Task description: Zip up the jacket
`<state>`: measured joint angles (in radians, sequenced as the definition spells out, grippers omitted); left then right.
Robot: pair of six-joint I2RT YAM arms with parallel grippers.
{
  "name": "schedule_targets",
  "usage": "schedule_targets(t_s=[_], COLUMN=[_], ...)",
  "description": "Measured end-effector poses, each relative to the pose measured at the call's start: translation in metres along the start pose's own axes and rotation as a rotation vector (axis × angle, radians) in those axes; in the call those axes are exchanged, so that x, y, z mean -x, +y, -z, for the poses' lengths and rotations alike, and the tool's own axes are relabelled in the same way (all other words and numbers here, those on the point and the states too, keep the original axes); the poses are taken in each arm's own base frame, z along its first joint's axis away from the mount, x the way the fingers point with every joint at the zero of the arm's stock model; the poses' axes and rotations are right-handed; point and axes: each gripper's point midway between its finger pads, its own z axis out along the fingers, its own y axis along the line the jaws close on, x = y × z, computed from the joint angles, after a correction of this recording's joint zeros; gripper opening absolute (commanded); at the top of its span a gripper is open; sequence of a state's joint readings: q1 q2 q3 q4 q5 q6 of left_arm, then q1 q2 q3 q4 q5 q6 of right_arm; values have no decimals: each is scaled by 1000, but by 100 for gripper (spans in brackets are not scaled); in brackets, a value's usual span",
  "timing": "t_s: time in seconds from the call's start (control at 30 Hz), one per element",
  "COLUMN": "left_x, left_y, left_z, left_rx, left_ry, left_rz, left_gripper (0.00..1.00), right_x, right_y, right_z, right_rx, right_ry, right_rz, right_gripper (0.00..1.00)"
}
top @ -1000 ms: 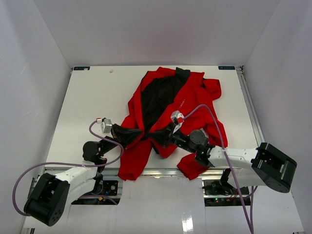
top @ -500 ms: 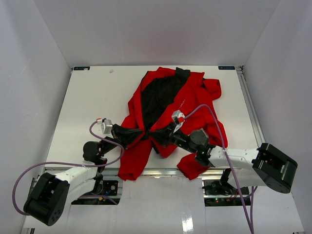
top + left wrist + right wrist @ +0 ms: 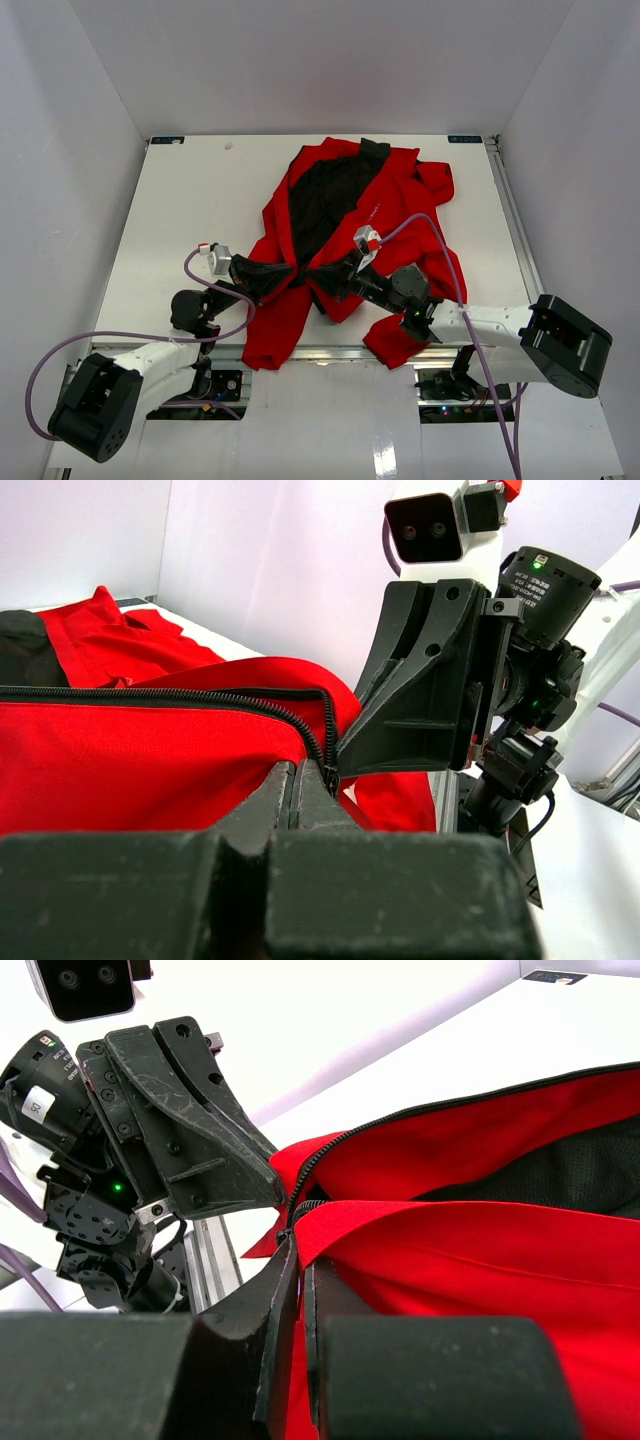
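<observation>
left gripper (image 3: 290,275): fingers pressed together, pinching one front edge of the jacket (image 3: 400,205) at the lower end of its zipper (image 3: 180,695), held well above the desk (image 3: 190,200). the jacket lies unzipped, black lining (image 3: 322,200) exposed, spread from the far edge to the near edge, right of the middle. right gripper (image 3: 318,282): just beside the left gripper, fingers closed, pinching the opposite red front edge.

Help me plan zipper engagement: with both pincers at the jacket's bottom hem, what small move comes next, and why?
Probably ease the left pincer and right pincer together to align the zipper ends: each is shut on a front edge of the jacket, tips almost touching, teeth unjoined.
</observation>
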<state>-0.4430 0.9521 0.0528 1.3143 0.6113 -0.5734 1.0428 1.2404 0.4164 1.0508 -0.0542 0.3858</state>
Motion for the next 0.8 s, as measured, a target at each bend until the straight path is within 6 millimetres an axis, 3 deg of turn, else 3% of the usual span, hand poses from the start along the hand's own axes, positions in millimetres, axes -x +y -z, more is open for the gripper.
schedule_targets(t_s=[0.8], left_x=[-7], left_y=[-6], left_z=[0], left_rx=[-40], left_ry=[27], left_rz=[-25], left_gripper=[0], right_x=[10], right_y=[-2], right_z=[-4], right_rx=[-33], right_ry=[7], right_rz=[12], right_gripper=[8])
